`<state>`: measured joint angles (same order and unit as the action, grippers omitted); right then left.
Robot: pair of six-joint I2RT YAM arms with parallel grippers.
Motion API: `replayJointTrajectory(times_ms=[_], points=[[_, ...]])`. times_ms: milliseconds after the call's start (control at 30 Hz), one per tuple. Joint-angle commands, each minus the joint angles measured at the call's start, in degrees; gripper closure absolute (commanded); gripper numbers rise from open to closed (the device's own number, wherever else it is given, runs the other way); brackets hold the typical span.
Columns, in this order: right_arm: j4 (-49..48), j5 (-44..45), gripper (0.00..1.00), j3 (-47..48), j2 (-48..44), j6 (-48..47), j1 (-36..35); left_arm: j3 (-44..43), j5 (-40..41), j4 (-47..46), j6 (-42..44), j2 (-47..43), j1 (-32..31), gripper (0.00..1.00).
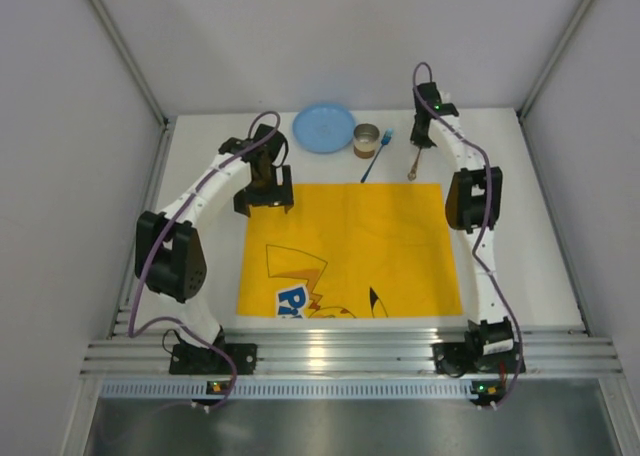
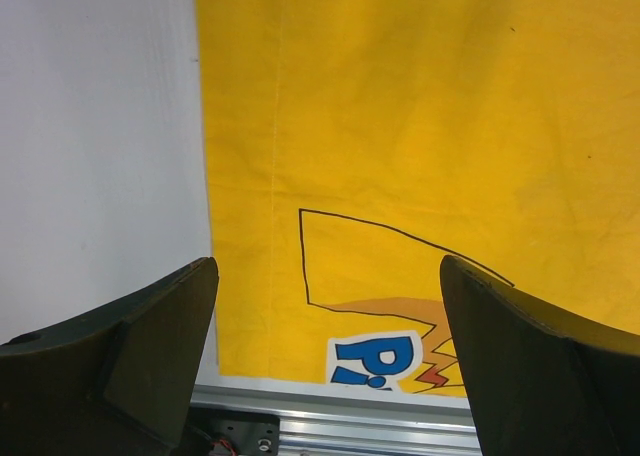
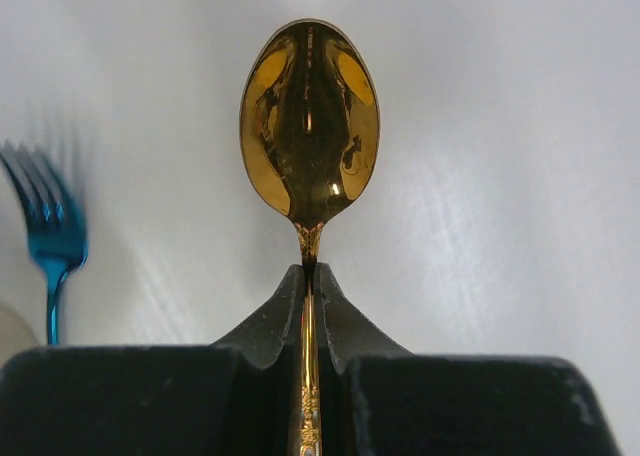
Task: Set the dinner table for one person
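Gold spoon pinched in right claw, left claw spread wide

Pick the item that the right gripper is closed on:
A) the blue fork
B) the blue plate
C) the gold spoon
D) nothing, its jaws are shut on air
C: in the right wrist view the right gripper pinches the handle of the gold spoon just below its bowl, while the blue fork lies apart to the left on the table.
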<state>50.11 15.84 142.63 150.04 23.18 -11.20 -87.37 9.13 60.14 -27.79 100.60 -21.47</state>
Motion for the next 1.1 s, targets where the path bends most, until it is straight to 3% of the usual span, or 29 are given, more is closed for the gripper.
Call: replayJointTrajectory(times_ms=[0, 333, 533, 767, 867, 1067], points=[[-11.67, 3.76, 1.00, 2.57, -7.46, 0.64, 3.37, -2.45, 1.25, 1.82, 1.25, 0.30, 0.29, 0.02], [-18.99, 0.52, 1.00, -1.82, -24.34, -0.77, 5.05, -2.54, 0.46, 1.21, 0.72, -0.66, 0.29, 0.02], [-17.07, -7.91, 1.00, -21.83, -40.50, -1.12, 4.79, -0.87, -1.21, -1.60, -0.07, -1.89, 0.20, 0.02], [-12.31, -19.25, 1.00, -55.46, -55.19, -6.12, -0.48, 2.03, -1.74, -5.99, -2.00, -4.70, 0.20, 0.03], [-12.40, -19.88, 1.00, -65.94, -62.65, -6.83, -2.59, 4.14, -1.65, -8.27, -2.44, -6.38, 0.12, 0.03], [-15.91, -18.38, 1.00, -79.50, -66.37, -8.50, -2.86, 5.90, -2.79, -10.74, -3.50, -7.26, 0.03, 0.03]])
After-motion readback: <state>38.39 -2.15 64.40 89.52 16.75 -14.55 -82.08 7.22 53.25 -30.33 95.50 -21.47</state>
